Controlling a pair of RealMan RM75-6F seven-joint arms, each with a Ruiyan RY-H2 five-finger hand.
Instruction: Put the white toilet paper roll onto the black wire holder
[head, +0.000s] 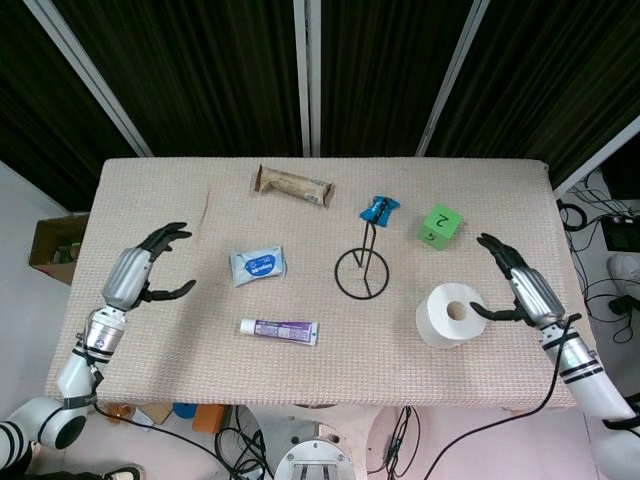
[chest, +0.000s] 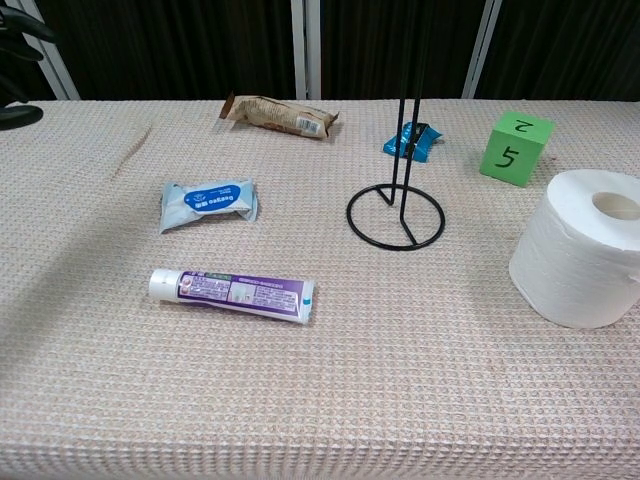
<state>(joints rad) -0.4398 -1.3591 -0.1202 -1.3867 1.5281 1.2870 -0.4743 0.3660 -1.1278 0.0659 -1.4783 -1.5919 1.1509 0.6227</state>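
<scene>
Paper first: we see the white toilet paper roll (head: 451, 314) standing on end at the table's (head: 200, 350) near right, with the right hand (head: 524, 291) just beside it on the right, fingers spread and holding nothing. The black wire holder (head: 362, 270) stands upright further in, left of the roll. At far left the left hand (head: 141, 275) hovers, fingers apart. Our chest view shows only the left hand's dark fingertips (chest: 20, 118); the right hand is out of frame there.
</scene>
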